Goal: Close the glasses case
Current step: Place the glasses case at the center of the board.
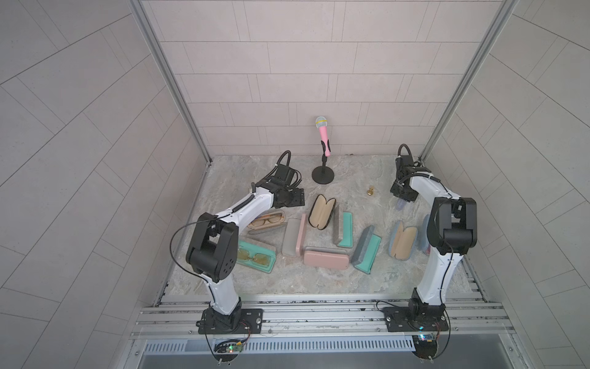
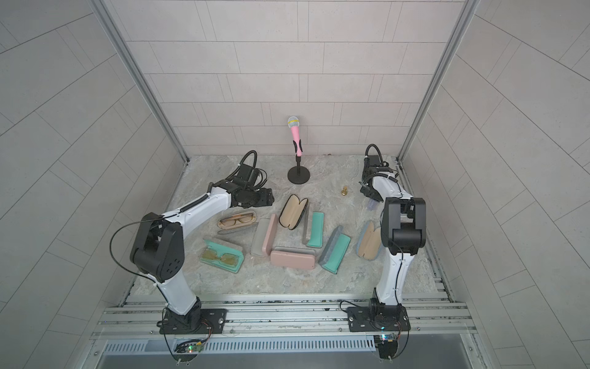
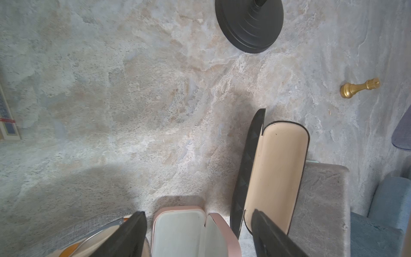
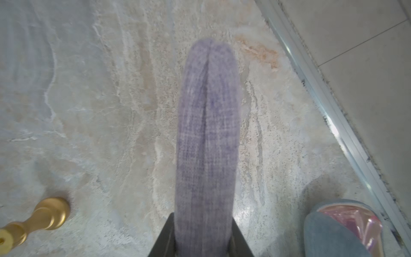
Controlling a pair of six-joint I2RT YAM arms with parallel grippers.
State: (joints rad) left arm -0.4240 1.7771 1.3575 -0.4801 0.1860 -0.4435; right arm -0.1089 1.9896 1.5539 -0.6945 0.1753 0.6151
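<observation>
A marbled grey-and-beige stone tabletop fills the lower middle of both top views, walled in by pale tiles. The white-and-black left arm reaches in from the lower left of the frame. Its left gripper hangs with jaws spread wide and nothing between them, above the end of an open pink hard case with grey lining and beside an open black case lined in beige. The right arm stands at the right edge. Its right gripper is clamped on a lavender woven-fabric glasses case, whose two halves meet along a seam. In a top view this case shows only as a pale patch under the gripper, right of centre. A pink microphone on a black round-based stand rises at centre back. Across the middle lie other cases: a teal one holding yellow-lensed glasses, an open pink one, two grey-and-teal felt ones and a blue-grey one lined in beige. Smallest is a gold chess pawn, upright between the microphone stand and the right gripper.
</observation>
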